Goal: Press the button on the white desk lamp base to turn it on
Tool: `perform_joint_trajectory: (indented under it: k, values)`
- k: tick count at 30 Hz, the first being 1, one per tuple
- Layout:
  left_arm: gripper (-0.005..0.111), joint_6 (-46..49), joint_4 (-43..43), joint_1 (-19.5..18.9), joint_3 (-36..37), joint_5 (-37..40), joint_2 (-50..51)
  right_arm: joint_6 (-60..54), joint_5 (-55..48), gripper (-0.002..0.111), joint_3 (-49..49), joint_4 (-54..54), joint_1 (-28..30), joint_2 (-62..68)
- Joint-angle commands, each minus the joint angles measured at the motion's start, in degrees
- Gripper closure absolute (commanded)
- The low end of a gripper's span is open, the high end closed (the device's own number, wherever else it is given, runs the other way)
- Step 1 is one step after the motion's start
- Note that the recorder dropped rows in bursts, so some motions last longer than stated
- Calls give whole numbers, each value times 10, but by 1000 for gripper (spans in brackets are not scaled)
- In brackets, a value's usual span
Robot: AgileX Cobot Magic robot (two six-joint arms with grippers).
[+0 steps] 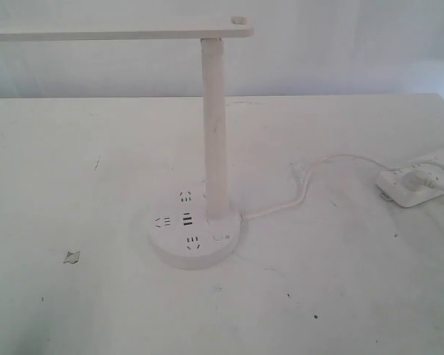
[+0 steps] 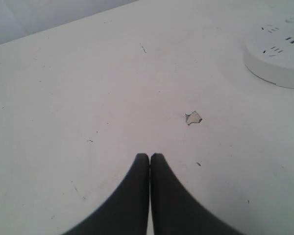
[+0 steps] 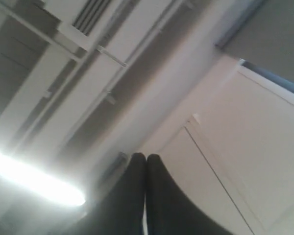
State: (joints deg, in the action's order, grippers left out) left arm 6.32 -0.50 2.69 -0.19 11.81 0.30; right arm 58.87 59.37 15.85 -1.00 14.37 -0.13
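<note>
The white desk lamp base point(image 1: 196, 235) is a round flat disc near the table's middle, with socket holes and dark USB slots on top and a tall white pole point(image 1: 214, 126) rising from it. The small round button point(image 1: 220, 238) sits flush on the base's top, in front of the pole. The left wrist view catches the base point(image 2: 277, 49) at its edge, with the button point(image 2: 291, 20) faintly ringed. My left gripper point(image 2: 150, 155) is shut and empty above bare table, well apart from the base. My right gripper point(image 3: 146, 155) is shut, pointing at the ceiling. Neither gripper shows in the exterior view.
A white cord point(image 1: 300, 194) runs from the base to a white power strip with a plug point(image 1: 418, 180) at the right edge. A small chipped patch point(image 1: 72, 257) marks the table left of the base. The lamp head point(image 1: 118, 29) overhangs the left side.
</note>
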Motion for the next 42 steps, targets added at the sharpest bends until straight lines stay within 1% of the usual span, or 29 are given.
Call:
perform_joint_trajectory:
  k: [1, 5, 7, 8, 11, 13, 15, 16, 19, 22, 27, 36, 42]
  values:
    - [107, -1, 1, 6, 2, -2, -3, 1, 3, 108, 95, 60, 4, 6]
    - [107, -1, 1, 6, 2, -2, -3, 1, -32, 108, 165, 129, 4, 17]
    - [107, -1, 1, 6, 2, -2, -3, 1, -68, 108, 202, 205, 4, 23]
    - [107, -1, 1, 6, 2, -2, -3, 1, -89, 108, 221, 259, 4, 25]
    - [107, -1, 1, 6, 2, -2, -3, 27, -133, 108, 272, 492, 4, 38]
    - [107, -1, 1, 6, 2, -2, -3, 94, -129, 108, 301, 679, 5, 47]
    - [107, -1, 1, 6, 2, -2, -3, 193, -108, 108, 315, 814, 8, 58]
    - [107, -1, 1, 6, 2, -2, -3, 240, -92, 108, 316, 871, 10, 65]
    - [107, -1, 1, 6, 2, -2, -3, 326, -57, 108, 313, 1001, 10, 84]
    - [107, -1, 1, 6, 2, -2, -3, 360, -39, 108, 298, 1009, 11, 105]
    - [107, -1, 1, 6, 2, -2, -3, 360, -30, 108, 261, 1009, 11, 145]
    - [107, -1, 1, 6, 2, -2, -3, 360, -25, 108, 148, 1009, 11, 257]
    - [107, -1, 1, 6, 2, -2, -3, 377, -67, 108, 72, 1009, 11, 357]
